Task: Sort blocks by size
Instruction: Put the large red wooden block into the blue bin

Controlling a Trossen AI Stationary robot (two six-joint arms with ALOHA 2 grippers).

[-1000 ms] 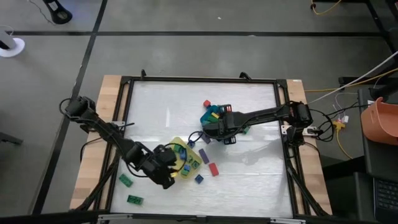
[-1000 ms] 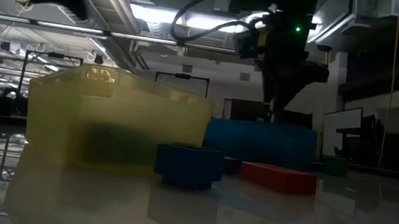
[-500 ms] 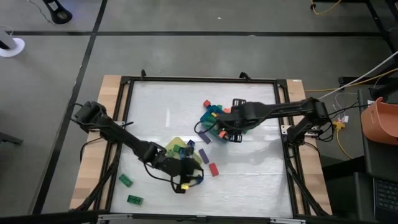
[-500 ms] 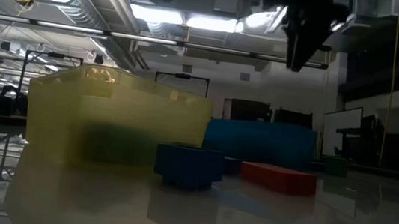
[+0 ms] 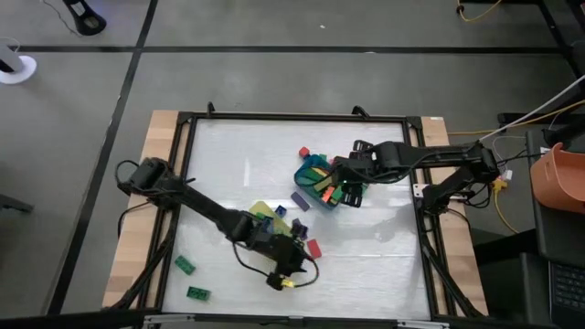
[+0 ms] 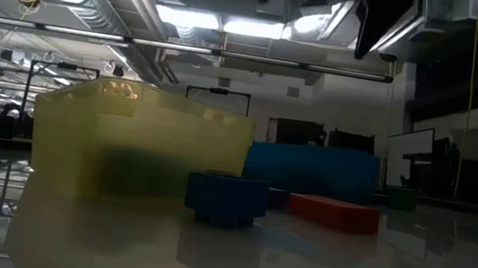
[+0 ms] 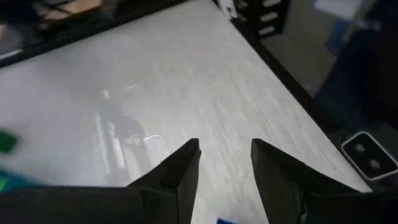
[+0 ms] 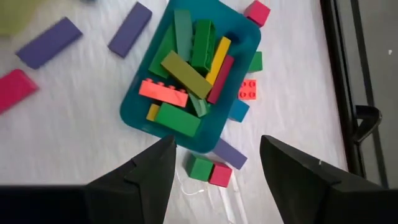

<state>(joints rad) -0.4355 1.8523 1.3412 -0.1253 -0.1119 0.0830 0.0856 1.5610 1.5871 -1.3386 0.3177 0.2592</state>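
The blocks lie in two groups. Several long ones, green, yellow, red and orange, fill the teal tray (image 8: 186, 81) (image 5: 313, 175). Loose ones lie on the table around it: purple bars (image 8: 129, 28), a red block (image 5: 313, 247), a blue block (image 6: 225, 197) and green blocks (image 5: 186, 264). The yellow tray (image 5: 263, 213) stands left of the red block, partly under my left arm. My left gripper (image 5: 291, 274) (image 7: 225, 146) hovers open over bare table, near side of the yellow tray. My right gripper (image 5: 345, 187) (image 8: 217, 142) hangs open above the teal tray's right side, nothing between its fingers.
A black frame (image 5: 416, 210) rims the white table top. A red cube (image 5: 303, 153) lies beyond the teal tray, and a green and a red cube (image 8: 210, 171) lie beside it. In the low view the yellow tray (image 6: 138, 145) and the teal tray (image 6: 311, 171) stand side by side.
My left gripper has swept toward the table's right edge along the yellow tray's near side and has rolled about its own line. My right gripper has risen from the teal tray, drawn back toward the right edge and neared the top of the low view.
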